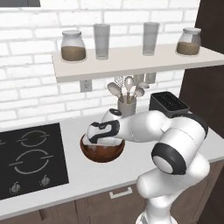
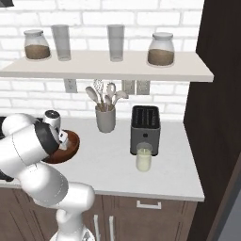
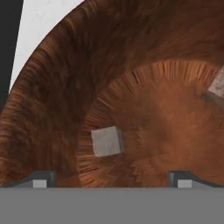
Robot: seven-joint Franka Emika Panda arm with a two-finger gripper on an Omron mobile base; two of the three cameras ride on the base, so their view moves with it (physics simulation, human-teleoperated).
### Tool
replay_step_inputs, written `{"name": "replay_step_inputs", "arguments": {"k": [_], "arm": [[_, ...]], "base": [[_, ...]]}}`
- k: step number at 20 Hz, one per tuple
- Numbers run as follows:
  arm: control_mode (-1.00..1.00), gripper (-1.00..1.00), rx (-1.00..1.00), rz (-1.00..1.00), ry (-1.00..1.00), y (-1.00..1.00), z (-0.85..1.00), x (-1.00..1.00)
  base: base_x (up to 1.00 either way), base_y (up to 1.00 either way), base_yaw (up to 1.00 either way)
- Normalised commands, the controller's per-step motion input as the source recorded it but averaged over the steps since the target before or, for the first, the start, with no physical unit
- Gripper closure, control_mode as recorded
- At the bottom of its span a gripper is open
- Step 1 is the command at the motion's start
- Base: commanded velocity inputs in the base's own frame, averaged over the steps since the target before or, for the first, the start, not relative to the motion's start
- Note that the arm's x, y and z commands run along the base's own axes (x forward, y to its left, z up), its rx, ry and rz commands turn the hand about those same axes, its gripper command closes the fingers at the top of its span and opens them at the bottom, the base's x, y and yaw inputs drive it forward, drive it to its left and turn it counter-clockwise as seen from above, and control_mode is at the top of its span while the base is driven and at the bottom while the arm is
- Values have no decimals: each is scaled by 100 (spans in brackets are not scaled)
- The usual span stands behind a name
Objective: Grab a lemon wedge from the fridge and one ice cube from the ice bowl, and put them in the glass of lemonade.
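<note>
The reddish-brown wooden ice bowl [image 1: 102, 154] sits on the counter between the cooktop and the utensil cup. My hand [image 1: 103, 131] hangs right over it and points down into it. In the hand view my gripper [image 3: 111, 180] is open, its fingertips [image 3: 41, 179] wide apart just above the bowl's floor [image 3: 166, 122]. A pale ice cube [image 3: 106, 141] lies a little ahead of the gap, nearer the left tip. Another ice cube [image 3: 216, 87] shows at the right edge. The glass of lemonade [image 2: 143, 157] stands in front of the toaster. The lemon wedge and the fridge are out of view.
A black toaster [image 2: 145, 126] and a grey utensil cup [image 2: 106, 117] stand at the back of the counter. The black cooktop [image 1: 30, 157] lies left of the bowl. A low shelf [image 2: 108, 68] with jars and tall glasses hangs above. A dark cabinet wall [image 2: 216, 94] bounds the right.
</note>
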Motion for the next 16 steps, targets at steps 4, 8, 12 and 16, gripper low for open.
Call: {"name": "replay_step_inputs", "arguments": {"k": [4, 8, 12, 16], "arm": [[-100, -100, 0, 0, 0, 2, -16, 10], [-100, -100, 0, 0, 0, 8, -9, 4], [-100, -100, 0, 0, 0, 10, -6, 3], [-100, -100, 0, 0, 0, 7, -9, 2]], "base": [[0, 0, 0], [0, 0, 0], [0, 0, 0], [0, 0, 0]]}}
